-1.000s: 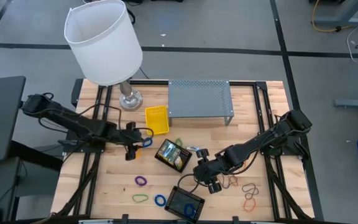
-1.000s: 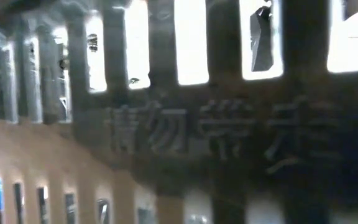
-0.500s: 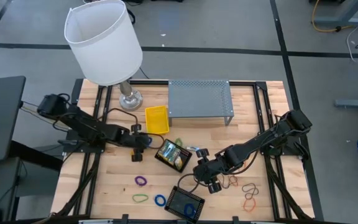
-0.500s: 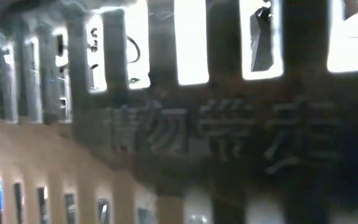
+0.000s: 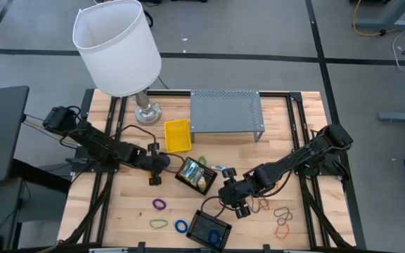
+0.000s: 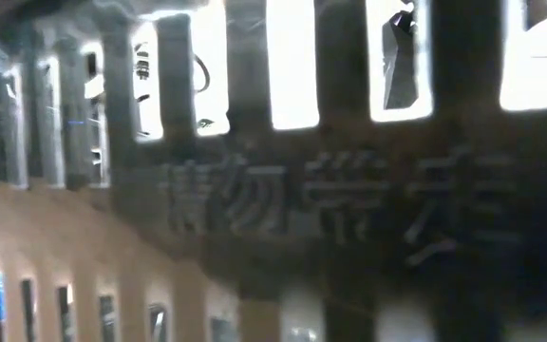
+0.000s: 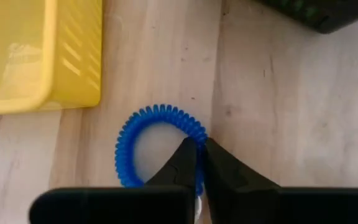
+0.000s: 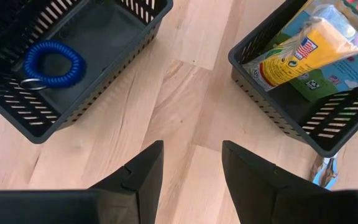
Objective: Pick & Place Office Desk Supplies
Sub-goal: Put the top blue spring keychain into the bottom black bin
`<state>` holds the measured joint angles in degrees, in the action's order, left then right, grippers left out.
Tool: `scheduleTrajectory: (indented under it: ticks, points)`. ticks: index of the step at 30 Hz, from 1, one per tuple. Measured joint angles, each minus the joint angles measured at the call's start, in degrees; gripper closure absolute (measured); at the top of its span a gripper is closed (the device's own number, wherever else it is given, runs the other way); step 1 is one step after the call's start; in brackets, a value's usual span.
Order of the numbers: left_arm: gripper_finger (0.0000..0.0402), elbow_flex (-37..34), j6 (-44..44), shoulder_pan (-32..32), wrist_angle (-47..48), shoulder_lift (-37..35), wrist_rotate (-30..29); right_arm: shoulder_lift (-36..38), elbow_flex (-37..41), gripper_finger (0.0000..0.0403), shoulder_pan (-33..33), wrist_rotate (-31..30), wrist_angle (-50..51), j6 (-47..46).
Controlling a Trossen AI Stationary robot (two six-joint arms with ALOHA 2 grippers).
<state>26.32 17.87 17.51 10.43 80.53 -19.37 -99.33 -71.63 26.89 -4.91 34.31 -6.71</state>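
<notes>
The low view is showing only a blurred dark grille with bright gaps, so nothing of the table can be made out there; in the high view the left gripper (image 5: 155,166) is hiding the blue coiled band under it, and the lamp shade (image 5: 116,46) is covering part of the table's far left corner.

The left arm is reaching in from the left edge, stretched low across the wood, its gripper sitting just in front of the yellow bin (image 5: 177,135); in the left wrist view its fingers (image 7: 185,163) are pressing together on the rim of the blue coiled band (image 7: 157,147), which is lying flat on the table (image 7: 278,112) just beside the yellow bin (image 7: 39,53). The right arm is waiting, bent in from the right; the right gripper (image 8: 191,163) is hanging with its fingers spread and holding nothing, between the two black baskets; one basket (image 8: 73,68) is holding another blue coiled band (image 8: 53,64), the other basket (image 8: 303,93) a yellow crayon box (image 8: 303,46).

Compared with half a second ago, the left gripper is sitting in nearly the same spot, and the right arm is not moving.
</notes>
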Motion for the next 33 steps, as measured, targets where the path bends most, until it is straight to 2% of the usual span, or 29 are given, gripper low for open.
scheduleTrajectory:
  ticks: [9,12,20,30,33]
  points:
    - [0.0392,0.2,3.9,7.5,1.5,-3.3,-0.5,0.0,0.0,0.0234,0.0,0.0,0.0,-0.1]
    - [0.0392,1.7,4.2,10.1,1.1,-5.0,-2.9,0.0,0.0,0.0234,0.0,0.0,-0.1,-0.1]
    - [0.0392,8.1,-1.0,15.4,0.7,-6.2,-5.4,0.0,0.0,0.0234,0.0,0.1,-1.3,0.1]
    - [0.0392,13.9,-3.9,21.2,0.4,-6.2,-5.3,0.0,0.0,0.0234,1.7,0.7,-9.3,2.7]
    - [0.0392,14.2,-5.8,22.4,-4.5,-6.2,-2.9,0.0,0.0,0.0234,2.2,0.7,-10.9,3.0]
